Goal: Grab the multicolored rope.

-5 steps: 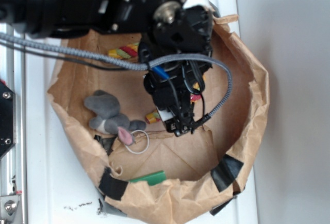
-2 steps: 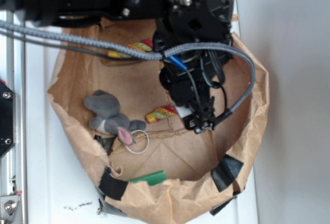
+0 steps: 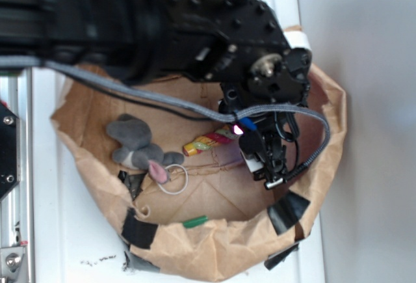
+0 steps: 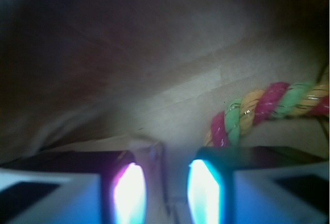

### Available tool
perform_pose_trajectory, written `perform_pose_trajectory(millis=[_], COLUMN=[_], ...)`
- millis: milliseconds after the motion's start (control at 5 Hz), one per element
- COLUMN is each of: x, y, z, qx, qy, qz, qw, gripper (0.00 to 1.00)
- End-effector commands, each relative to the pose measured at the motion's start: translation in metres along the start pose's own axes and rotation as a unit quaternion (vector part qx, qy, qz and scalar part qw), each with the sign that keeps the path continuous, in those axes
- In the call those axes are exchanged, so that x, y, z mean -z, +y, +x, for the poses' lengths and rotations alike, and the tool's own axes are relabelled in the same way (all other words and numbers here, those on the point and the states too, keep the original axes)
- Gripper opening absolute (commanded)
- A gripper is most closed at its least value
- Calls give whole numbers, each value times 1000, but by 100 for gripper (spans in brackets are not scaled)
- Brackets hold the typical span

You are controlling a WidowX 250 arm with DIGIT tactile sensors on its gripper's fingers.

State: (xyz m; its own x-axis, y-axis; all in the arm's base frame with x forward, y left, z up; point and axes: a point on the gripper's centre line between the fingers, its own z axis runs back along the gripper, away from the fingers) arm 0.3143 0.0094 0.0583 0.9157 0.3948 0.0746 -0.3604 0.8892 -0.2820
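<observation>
Inside the paper bag (image 3: 328,110), the empty, narrowly parted claw (image 4: 165,193) hangs beside the multicolored rope (image 4: 263,108), whose length runs toward the plush mouse (image 3: 136,143).

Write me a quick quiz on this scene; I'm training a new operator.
1. True or false: the multicolored rope sits between the fingers of the gripper.
2. What lies closest to the metal ring? A) grey plush mouse B) green block C) multicolored rope
3. What container holds all these items?

Key: 1. False; the rope lies off to one side and the gap is empty. 2. A. 3. The brown paper bag.
</observation>
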Motion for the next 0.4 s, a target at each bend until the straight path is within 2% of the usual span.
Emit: perform_pose_trajectory(millis=[0, 200], x=[25, 32], y=[-1, 4], z=[22, 25], qx=[17, 17], qy=[-32, -34], qz=[18, 26], qw=[999, 999], gripper=[100, 100])
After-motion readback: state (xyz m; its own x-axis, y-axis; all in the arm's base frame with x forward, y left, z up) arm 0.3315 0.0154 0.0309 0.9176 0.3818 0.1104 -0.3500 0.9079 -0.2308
